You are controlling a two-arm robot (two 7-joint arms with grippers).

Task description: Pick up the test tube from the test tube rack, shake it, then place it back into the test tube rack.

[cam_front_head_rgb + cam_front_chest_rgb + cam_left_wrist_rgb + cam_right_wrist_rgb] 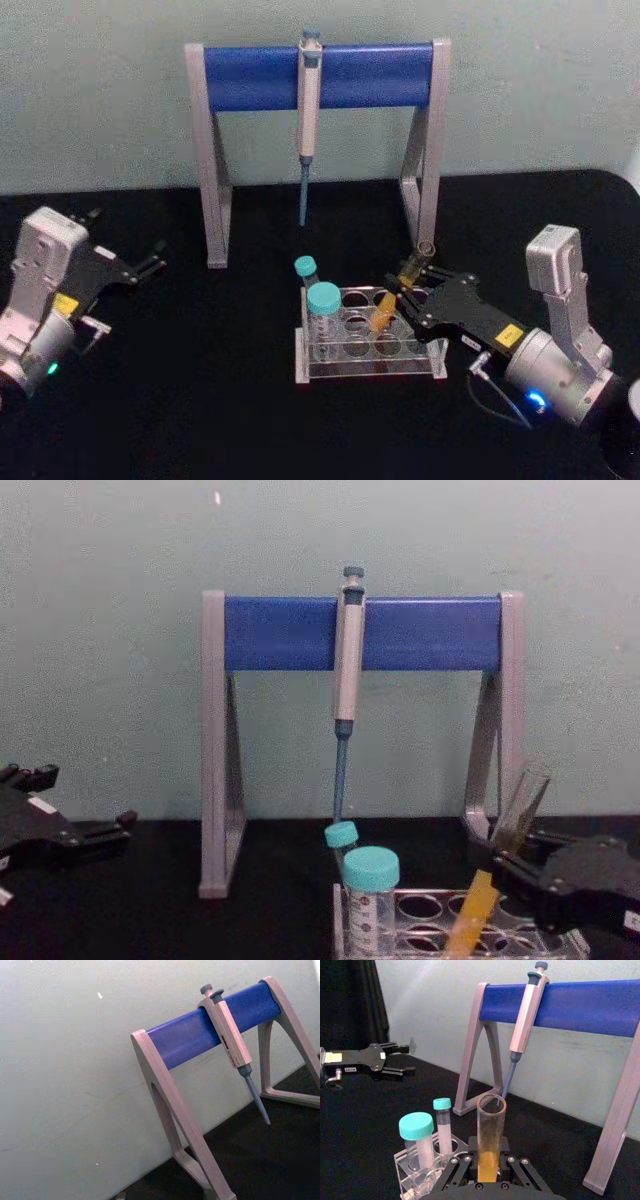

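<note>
The test tube (385, 308) is a clear, capless tube with orange-yellow liquid in its lower half, and it leans with its open top toward the back right. My right gripper (402, 287) is shut on it at mid-height, seen close in the right wrist view (490, 1165) on the tube (491, 1130). In the chest view the tube (474, 912) slants down into the right part of the test tube rack (420, 892), with the gripper (505, 865) beside it. The clear rack (370, 377) stands at the table's centre. My left gripper (155, 260) rests open at the far left.
A wide teal-capped tube (323, 300) and a thin teal-capped tube (306, 268) stand in the rack's left holes. Behind the rack stands the grey-and-blue pipette stand (320, 75) with a pipette (309, 110) hanging from it. A black tabletop (200, 400) surrounds the rack.
</note>
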